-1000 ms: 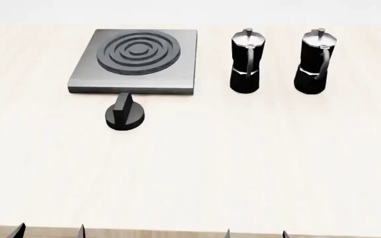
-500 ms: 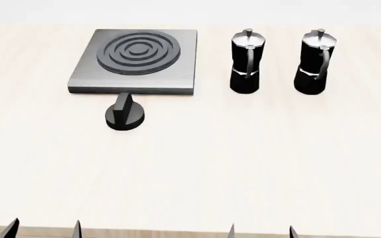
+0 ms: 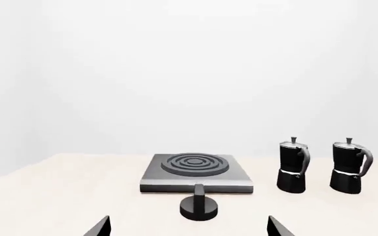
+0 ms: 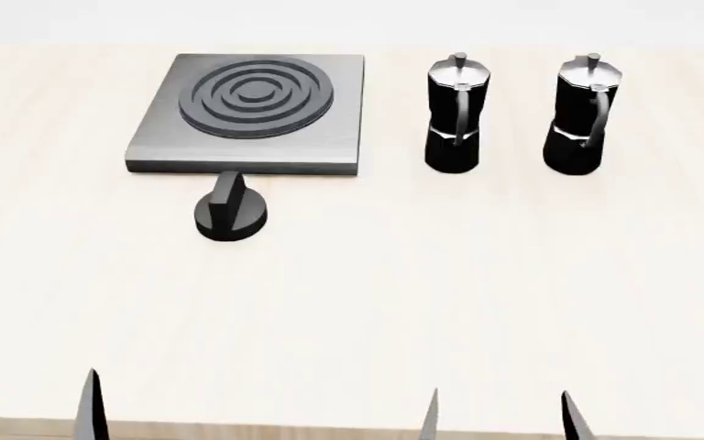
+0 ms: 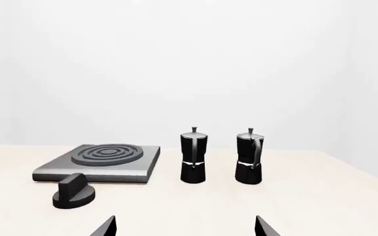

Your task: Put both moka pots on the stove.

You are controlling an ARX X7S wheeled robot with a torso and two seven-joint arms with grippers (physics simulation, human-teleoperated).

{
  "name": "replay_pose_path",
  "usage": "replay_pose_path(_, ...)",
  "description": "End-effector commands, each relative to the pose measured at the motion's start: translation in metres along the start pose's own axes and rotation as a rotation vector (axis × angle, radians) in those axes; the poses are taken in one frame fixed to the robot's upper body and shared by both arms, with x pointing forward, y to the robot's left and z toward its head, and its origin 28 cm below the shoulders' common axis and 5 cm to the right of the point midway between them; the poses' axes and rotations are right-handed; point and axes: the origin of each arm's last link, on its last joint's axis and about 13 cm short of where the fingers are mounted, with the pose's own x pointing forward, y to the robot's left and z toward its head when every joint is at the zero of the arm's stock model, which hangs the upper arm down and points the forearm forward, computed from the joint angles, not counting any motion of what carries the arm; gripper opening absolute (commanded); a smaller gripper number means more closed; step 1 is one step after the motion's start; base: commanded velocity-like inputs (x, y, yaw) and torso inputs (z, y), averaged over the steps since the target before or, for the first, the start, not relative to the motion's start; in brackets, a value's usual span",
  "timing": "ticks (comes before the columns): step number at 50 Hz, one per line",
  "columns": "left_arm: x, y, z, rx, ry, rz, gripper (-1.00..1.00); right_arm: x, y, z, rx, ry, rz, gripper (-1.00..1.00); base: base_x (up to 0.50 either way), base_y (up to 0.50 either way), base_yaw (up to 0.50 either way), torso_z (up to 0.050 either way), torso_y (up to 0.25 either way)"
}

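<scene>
While only fingertips poke into the head view's near edge, both grippers read wide and empty: left gripper (image 4: 22,403) has one dark tip showing and another barely at the frame edge, right gripper (image 4: 499,417) has two tips well apart. Wrist views agree, left gripper (image 3: 185,227) and right gripper (image 5: 183,227) each showing two spread tips with nothing between them. Both hang over the near edge of the light wood table (image 4: 450,302), well short of everything on it.

Next out: squat black knob (image 4: 231,209), just in front of the stove's near edge, towards its middle.

Stove (image 4: 327,137) sits behind it, left of centre, ring burner (image 4: 256,96) bare.

Moka pots stand upright on the table to the right of the stove, side by side, apart from each other. Left pot (image 4: 455,115) is near the stove's right edge but not touching. Right pot (image 4: 585,115) is further right. Handles face the near side.
</scene>
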Motion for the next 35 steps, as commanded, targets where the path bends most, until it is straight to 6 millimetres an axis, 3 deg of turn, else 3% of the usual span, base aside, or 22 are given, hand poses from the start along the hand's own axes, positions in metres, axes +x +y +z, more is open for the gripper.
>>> replay_pose_path(1, -0.0063, -0.0014, 0.0169, -0.009, -0.056, -0.013, 1.0, -0.0058, 0.0016, 0.0147, -0.001, -0.058, 0.014, 1.0, 0.0, 0.0, 0.0, 0.0, 0.0)
replay_pose_path(35, -0.0054, -0.0037, 0.0099, -0.008, -0.037, -0.035, 1.0, -0.0038, 0.0019, 0.0109, 0.001, -0.047, 0.017, 1.0, 0.16, 0.0, 0.0, 0.0, 0.0)
